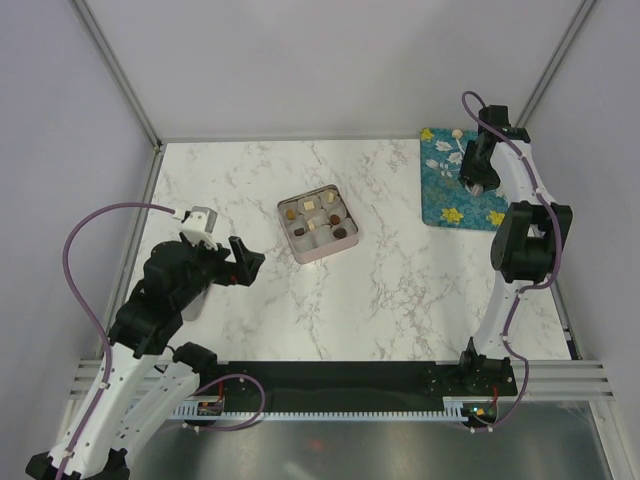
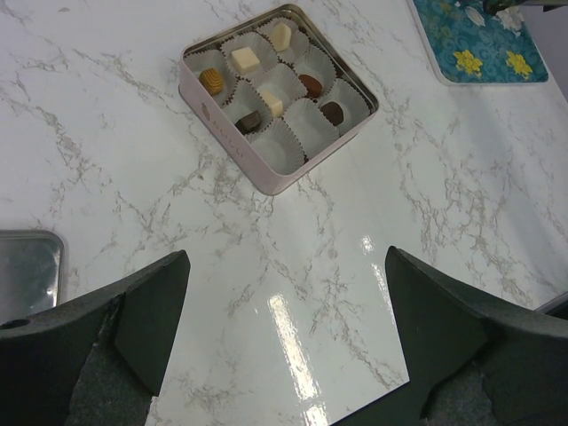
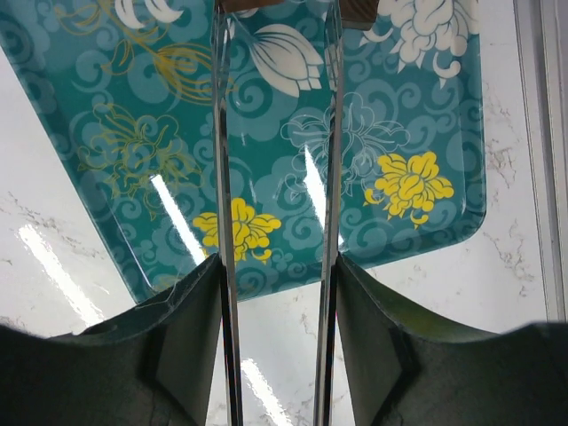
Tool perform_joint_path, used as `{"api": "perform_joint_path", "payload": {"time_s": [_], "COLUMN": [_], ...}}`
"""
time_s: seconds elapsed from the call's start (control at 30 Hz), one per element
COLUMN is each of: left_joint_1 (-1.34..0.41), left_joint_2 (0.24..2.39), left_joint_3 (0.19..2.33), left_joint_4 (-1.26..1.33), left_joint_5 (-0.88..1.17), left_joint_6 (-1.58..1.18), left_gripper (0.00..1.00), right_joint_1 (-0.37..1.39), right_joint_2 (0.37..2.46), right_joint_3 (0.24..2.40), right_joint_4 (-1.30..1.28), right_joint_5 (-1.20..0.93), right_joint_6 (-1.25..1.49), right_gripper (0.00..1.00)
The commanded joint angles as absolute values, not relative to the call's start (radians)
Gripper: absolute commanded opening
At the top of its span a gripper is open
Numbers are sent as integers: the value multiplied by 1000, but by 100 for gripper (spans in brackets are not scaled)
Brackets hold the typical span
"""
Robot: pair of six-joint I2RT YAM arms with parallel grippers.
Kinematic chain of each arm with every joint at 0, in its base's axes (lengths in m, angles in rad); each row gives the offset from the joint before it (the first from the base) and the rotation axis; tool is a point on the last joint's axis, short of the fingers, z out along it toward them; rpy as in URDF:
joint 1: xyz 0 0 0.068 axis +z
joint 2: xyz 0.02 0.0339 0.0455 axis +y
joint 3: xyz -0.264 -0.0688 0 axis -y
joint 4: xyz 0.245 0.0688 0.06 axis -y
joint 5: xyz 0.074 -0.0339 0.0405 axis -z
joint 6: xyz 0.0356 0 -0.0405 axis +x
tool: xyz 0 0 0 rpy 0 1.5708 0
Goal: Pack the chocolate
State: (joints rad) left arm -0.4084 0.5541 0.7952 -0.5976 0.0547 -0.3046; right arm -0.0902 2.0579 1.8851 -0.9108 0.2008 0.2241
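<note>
Find the chocolate [image 2: 246,60], bite-size round and square pieces in dark brown, caramel and cream, inside the square pink metal tin [image 2: 222,122] at mid-bench: 7 of its 9 white paper cups [image 2: 306,126] filled, 2 on the near side bare. Small pale spots on the teal flower-printed tray [image 1: 435,185], far right of the tin: loose pieces or print, impossible to tell. Judge each piece light, rigid yet easily scuffed, and smooth enough to skid or squirt out under a hard pinch. Best taken across 2 opposite flanks, low on the body, with a gentle squeeze, then lowered straight into a cup without crushing the soft pleated paper. Note the right gripper [image 3: 277,271], far right of the tin above the tray, about half closed around the long thin metal tongs [image 3: 222,177], 1 finger against each blade, blades parted, tips out of that view. Note the left gripper [image 2: 286,257], near-left of the tin, spread fully wide, holding nothing, hanging above the white marble-pattern bench [image 1: 400,270]. Plenty of bare bench between tin and tray for a carry. Tighter beyond the tray, with the bench edge and grey wall [image 1: 600,100] close by. Mind the tin's raised rim on the way in, and the flat silver-grey metal piece [image 2: 27,266] left of the tin.
</note>
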Motion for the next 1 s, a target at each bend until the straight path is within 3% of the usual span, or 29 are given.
{"api": "perform_joint_path", "payload": {"time_s": [0.0,0.57,0.97], "left_joint_1": [-411,-411,-411], "left_joint_2": [561,568,572], "left_joint_3": [801,801,799], "left_joint_4": [-584,-586,-584], "left_joint_5": [58,49,43], "left_joint_6": [-281,-282,-281], "left_gripper": [100,100,100], "right_joint_1": [-110,-164,-172], "right_joint_2": [2078,2134,2160], "right_joint_3": [1936,1940,1951], "right_joint_4": [-882,-802,-801], "right_joint_5": [176,38,3], "right_joint_6": [232,222,206], "right_gripper": [59,58,52]}}
